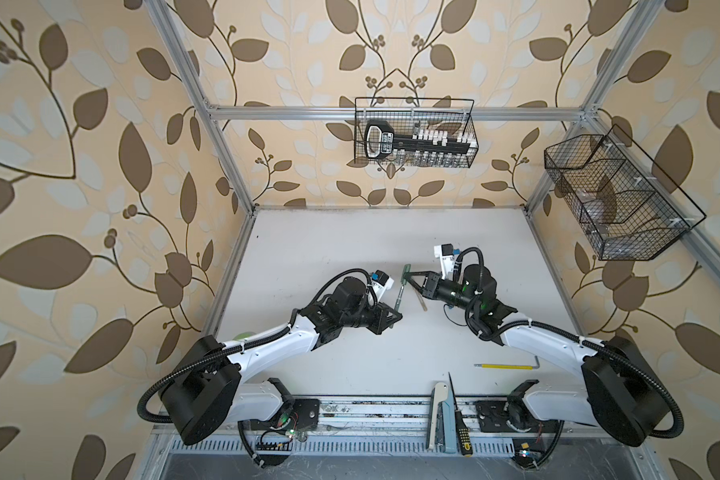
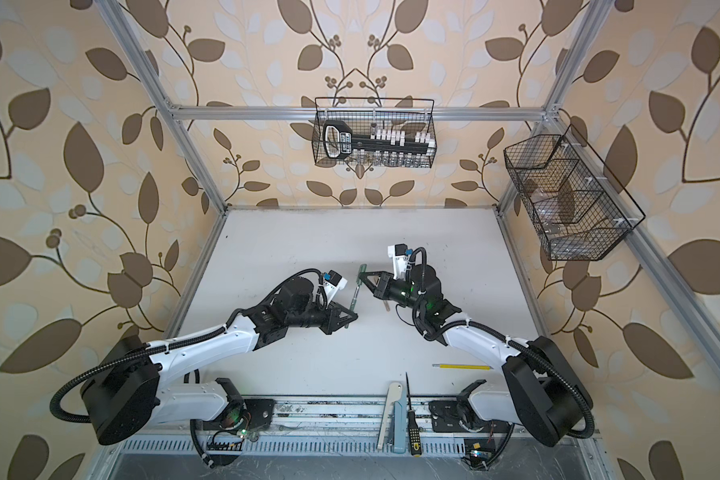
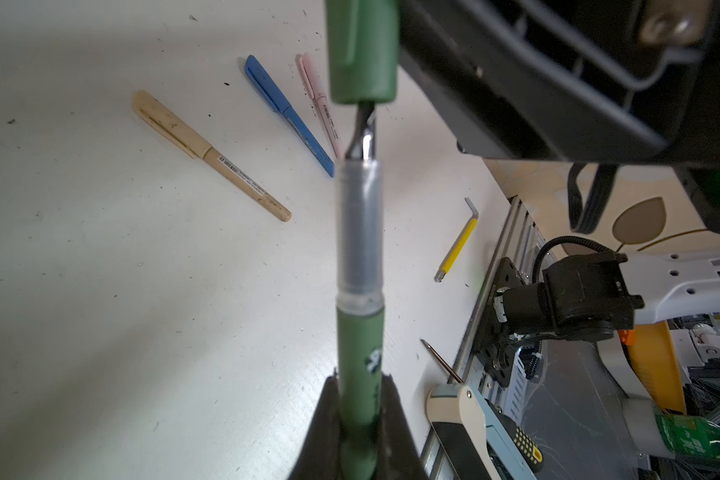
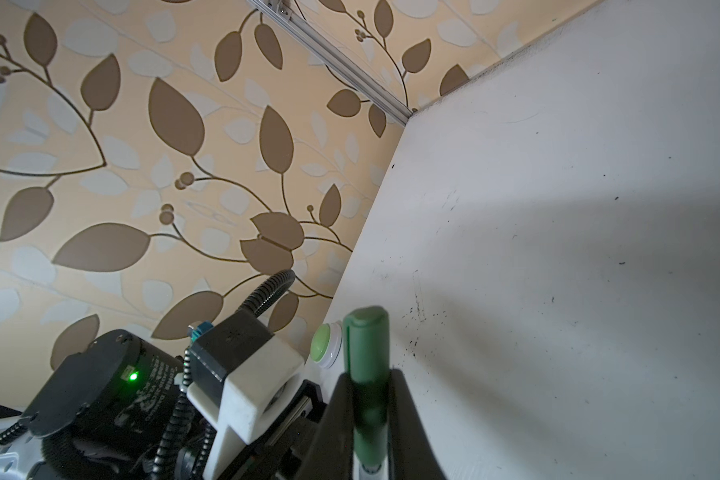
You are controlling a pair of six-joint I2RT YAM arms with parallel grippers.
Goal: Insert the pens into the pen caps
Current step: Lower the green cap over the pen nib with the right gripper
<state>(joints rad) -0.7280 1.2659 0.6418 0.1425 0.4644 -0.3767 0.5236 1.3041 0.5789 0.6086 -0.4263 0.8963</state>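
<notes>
You are three pens down and working on the fourth, the last one. The tan pen (image 3: 208,153), the blue pen (image 3: 287,112) and the pink pen (image 3: 321,104) are lying near one another on the desk (image 3: 142,291). Each is looking capped in its own colour, clip showing. The pink one's lower end is hiding behind the pen you are holding, so take that one as a judgement.

What is remaining is the green pair, and you are carrying both parts in the air over the middle of the desk. Your left tool (image 3: 361,380) is pinching the green pen (image 3: 360,332) low on its barrel, jaws pressed onto it. Your right tool (image 4: 368,374) is pinching the green cap (image 4: 366,345) the same way, with its closed end sticking out past the tool.

In the left wrist view the pen's thin dark tip is reaching the cap's open mouth and seems to be just entering. The clear grip section behind it is sitting fully outside the cap, so the push home is not yet done.

The pen is looking slim and straight: a dark green barrel with a small white print, then a frosted clear sleeve, then the dark tip. The cap is showing as a short matte green tube with a clip down one side. The two are lining up nearly end to end — the tip is sitting a touch off centre in the mouth.
</notes>
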